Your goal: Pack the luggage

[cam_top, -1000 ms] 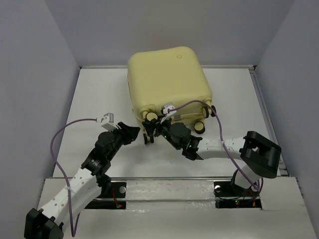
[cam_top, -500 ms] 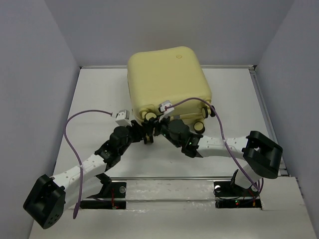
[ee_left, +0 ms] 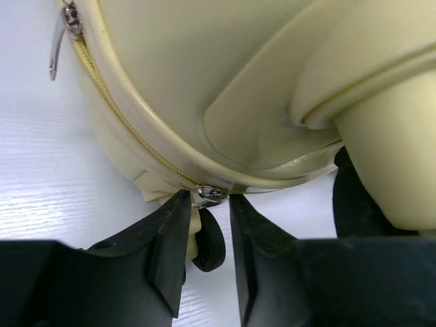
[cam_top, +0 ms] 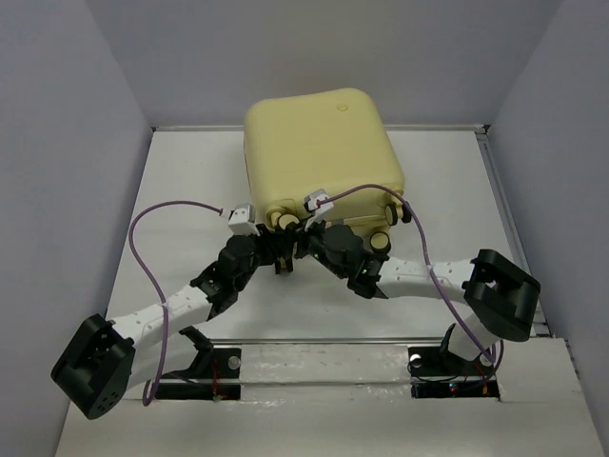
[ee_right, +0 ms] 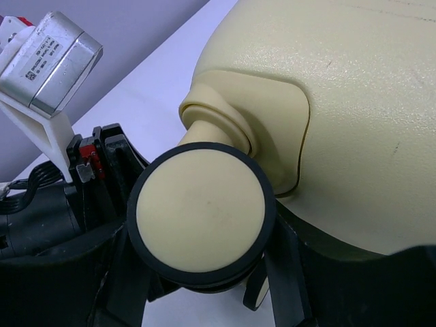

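Note:
The luggage is a pale-yellow hard-shell suitcase, closed, with its wheels facing the arms. At its near left corner my left gripper has its fingertips on either side of a metal zipper slider on the seam; the jaws stand narrow, still closing on it. A second slider sits further along the zipper. My right gripper comes in from the right and is shut on a cream-and-black wheel, with a finger against each side of it.
The suitcase lies on a white table between grey walls, with a raised rail along the right side. Other wheels stick out on the near right. Purple cables loop off both wrists. The two grippers nearly touch.
The left arm has swung right and forward to the suitcase's near left corner, and its jaws have narrowed around the zipper slider. The right arm and the suitcase have stayed put.

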`<move>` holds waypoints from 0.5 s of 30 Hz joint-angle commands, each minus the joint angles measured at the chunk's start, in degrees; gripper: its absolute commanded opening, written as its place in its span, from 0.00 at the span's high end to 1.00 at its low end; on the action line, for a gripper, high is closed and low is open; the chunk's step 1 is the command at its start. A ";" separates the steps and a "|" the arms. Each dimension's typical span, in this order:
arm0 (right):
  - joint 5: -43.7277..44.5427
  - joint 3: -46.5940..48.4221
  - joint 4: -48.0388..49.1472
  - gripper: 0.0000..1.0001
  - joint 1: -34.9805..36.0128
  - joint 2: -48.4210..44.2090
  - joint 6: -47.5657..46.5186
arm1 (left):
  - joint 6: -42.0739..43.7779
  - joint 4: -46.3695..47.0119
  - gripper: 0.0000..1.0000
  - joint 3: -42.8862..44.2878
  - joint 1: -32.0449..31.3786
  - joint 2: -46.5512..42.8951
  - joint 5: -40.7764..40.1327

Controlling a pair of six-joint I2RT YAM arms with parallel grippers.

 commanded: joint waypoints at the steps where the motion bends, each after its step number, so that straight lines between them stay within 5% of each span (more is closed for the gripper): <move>1: -5.88 2.40 9.45 0.93 0.88 -2.41 3.79 | 2.13 7.99 0.65 4.05 -1.86 1.61 -6.01; 5: -6.33 0.74 10.51 0.93 0.88 -3.55 4.40 | 2.30 6.43 0.93 5.19 -1.95 1.88 -10.14; 15: -1.84 -4.89 9.37 0.93 0.88 -9.44 2.82 | 1.87 -4.21 0.94 4.23 -1.86 -2.42 -18.40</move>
